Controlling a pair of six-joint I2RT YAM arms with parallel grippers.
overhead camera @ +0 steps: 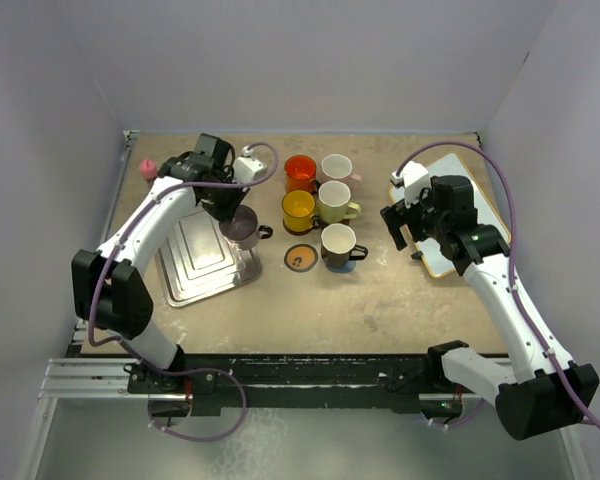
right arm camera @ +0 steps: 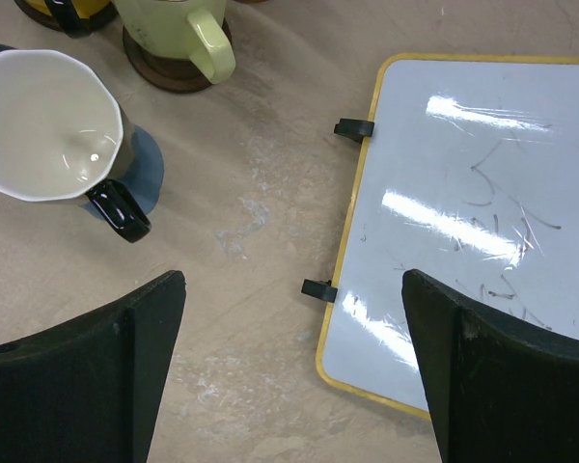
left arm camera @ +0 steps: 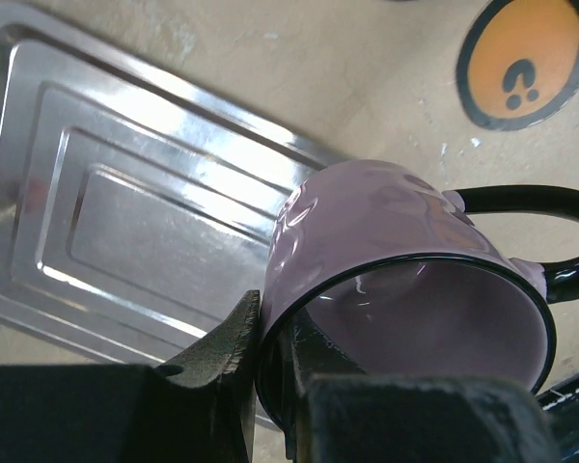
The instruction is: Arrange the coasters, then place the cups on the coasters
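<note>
At the left, the silver tray (overhead camera: pixel 195 275) lies on the surface (overhead camera: pixel 380 310). Over its right-hand corner the left pincer (left arm camera: pixel 275 333) is clamped on the rim of the purplish mug (left arm camera: pixel 386 222), one finger outside the wall and one inside. The mug looks tilted in the wrist view; its base is off the tray.

Just to the right lies the black-and-orange coaster (left arm camera: pixel 524 63), bare, with the yellow mug (overhead camera: pixel 299 210) behind it. The black mug (right arm camera: pixel 48 121) stands beside it on its grey-blue coaster (right arm camera: pixel 145 174).

The step in hand appears to be carrying the purplish mug onto that free disc. To do it well:
- lift clear of the tray's raised edge;
- travel right with a firm grip so the mug does not swing;
- level it and centre the base over the disc;
- turn the handle away from the neighbours;
- lower until it sits flat, and only then release.

Further right, the right pincer (right arm camera: pixel 294 367) hangs with jaws wide apart and nothing between them, above the surface next to the whiteboard (right arm camera: pixel 482 193).
</note>
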